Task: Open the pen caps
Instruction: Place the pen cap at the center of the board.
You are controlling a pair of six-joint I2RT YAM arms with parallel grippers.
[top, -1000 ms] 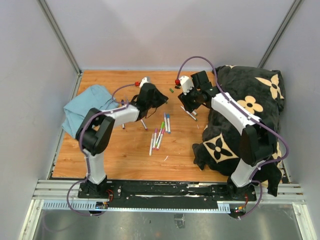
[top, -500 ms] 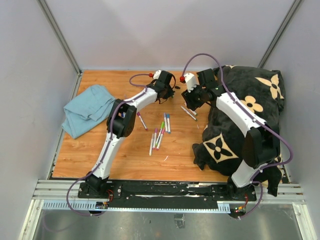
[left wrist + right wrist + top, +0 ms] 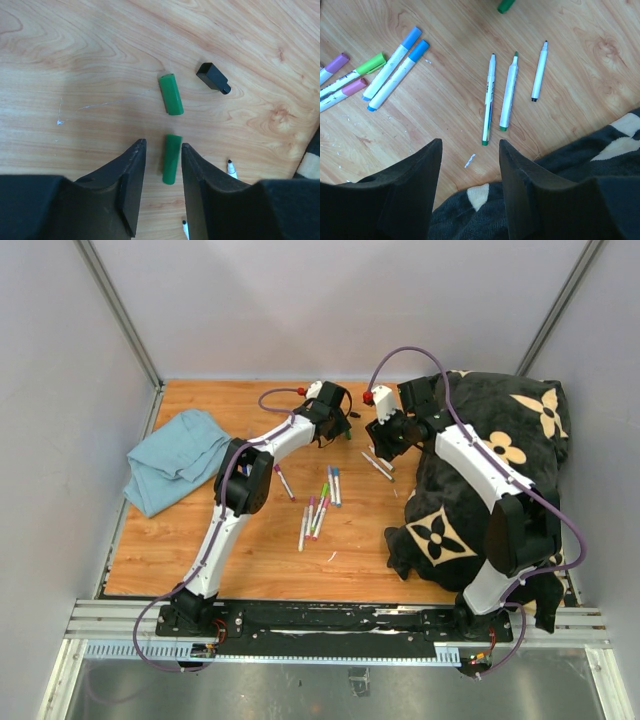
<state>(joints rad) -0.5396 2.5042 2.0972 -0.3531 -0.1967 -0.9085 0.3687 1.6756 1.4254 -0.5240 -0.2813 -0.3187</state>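
Observation:
In the left wrist view a loose green pen cap [image 3: 171,159] lies on the wood between the fingers of my open left gripper [image 3: 162,146], not pinched. A second green cap [image 3: 171,94] and a black cap [image 3: 213,78] lie just beyond it. My right gripper [image 3: 468,146] is open and empty above the blanket's edge, with three uncapped white pens [image 3: 509,92] just ahead. Capped markers with blue [image 3: 415,42], green [image 3: 372,64], purple [image 3: 337,63] and pink caps lie to their left. From above, both grippers [image 3: 338,428] [image 3: 385,440] are at the far middle of the table.
A black blanket with tan flowers [image 3: 490,470] covers the right side of the table. A blue cloth [image 3: 175,455] lies at the far left. A cluster of capped markers [image 3: 320,502] lies mid-table, and one pen [image 3: 283,482] lies beside the left arm.
My left arm came down toward the table at the far middle, over the loose caps. My right gripper stayed almost still.

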